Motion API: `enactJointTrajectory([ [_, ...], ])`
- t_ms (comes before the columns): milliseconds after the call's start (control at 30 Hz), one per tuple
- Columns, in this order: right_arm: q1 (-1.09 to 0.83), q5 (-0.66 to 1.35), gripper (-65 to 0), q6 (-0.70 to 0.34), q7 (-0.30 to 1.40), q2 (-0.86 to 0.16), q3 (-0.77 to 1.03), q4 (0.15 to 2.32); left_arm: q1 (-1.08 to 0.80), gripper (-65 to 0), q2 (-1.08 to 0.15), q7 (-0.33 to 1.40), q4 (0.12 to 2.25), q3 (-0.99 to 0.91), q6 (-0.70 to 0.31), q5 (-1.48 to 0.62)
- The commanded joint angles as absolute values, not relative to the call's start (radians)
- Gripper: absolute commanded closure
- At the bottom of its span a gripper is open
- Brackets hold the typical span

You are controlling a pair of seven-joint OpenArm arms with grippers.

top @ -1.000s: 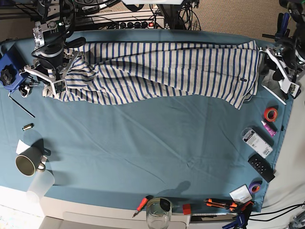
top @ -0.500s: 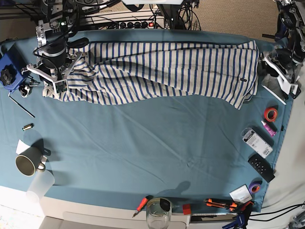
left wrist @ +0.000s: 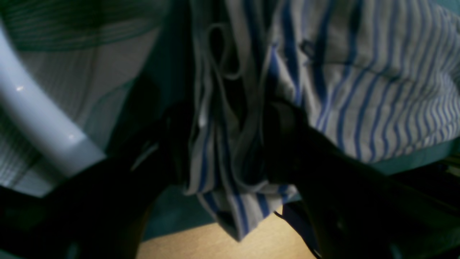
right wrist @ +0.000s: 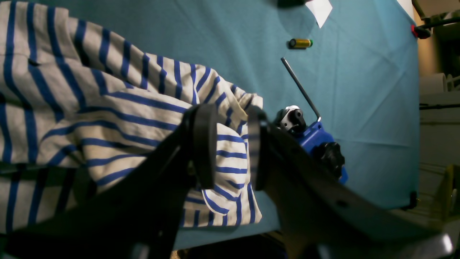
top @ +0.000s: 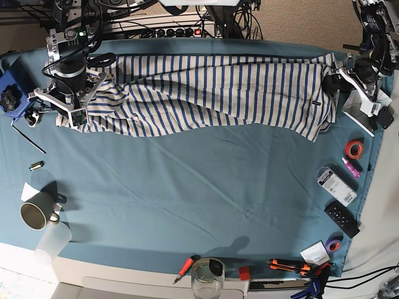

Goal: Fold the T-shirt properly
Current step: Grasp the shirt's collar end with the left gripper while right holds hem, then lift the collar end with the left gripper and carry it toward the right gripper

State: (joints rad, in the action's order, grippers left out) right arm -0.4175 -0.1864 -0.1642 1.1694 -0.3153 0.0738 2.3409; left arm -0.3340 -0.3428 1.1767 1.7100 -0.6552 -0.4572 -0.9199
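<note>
The T-shirt (top: pixel 218 87), cream-white with blue stripes, lies stretched sideways along the far part of the teal table cloth (top: pixel 187 187). My right gripper (top: pixel 70 112) stands over its left end. In the right wrist view the right gripper (right wrist: pixel 230 144) is part-way open, and the rumpled T-shirt (right wrist: pixel 107 108) shows smooth and unpinched through the gap. My left gripper (top: pixel 331 84) is at the shirt's right edge. In the left wrist view the left gripper (left wrist: pixel 226 144) is part-way open, and a hanging bunch of the T-shirt (left wrist: pixel 359 90) fills the space between its dark fingers.
A blue device (top: pixel 11 93) sits just left of the right gripper, with a hex key (top: pixel 28 138) and a battery (top: pixel 36 165) nearby. A mug (top: pixel 34 215) stands front left and a glass (top: pixel 207 277) at the front edge. Tape (top: pixel 355 148), a remote (top: pixel 341 219) and tools (top: pixel 290 266) line the right and front.
My left arm has moved inward onto the shirt's right edge, which is now bunched there. My right arm has shifted slightly inward. Neither gripper's jaws have changed.
</note>
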Motion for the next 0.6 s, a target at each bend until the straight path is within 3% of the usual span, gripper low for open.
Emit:
enactJointTrajectory([
  [0, -0.413, -0.203, -15.6, -0.158, 1.145, -0.324, 0.081, 2.356, -0.323, -32.6, -0.363, 1.169, 1.733, -0.662, -0.462, -0.947],
  [233, -0.412, -0.203, -15.6, -0.158, 1.142, -0.324, 0.081, 2.356, -0.270, -32.6, -0.363, 1.214, 1.753, -0.661, -0.461, -0.933],
  [400, -0.413, -0.203, -15.6, -0.158, 1.142, -0.324, 0.081, 2.356, -0.270, -32.7, -0.363, 1.208, 1.724, -0.661, -0.438, -0.797],
  [567, -0.413, -0.203, -15.6, -0.158, 1.142, -0.324, 0.081, 2.356, -0.271, -32.7, -0.362, 1.248, 1.695, -0.661, -0.447, -0.846],
])
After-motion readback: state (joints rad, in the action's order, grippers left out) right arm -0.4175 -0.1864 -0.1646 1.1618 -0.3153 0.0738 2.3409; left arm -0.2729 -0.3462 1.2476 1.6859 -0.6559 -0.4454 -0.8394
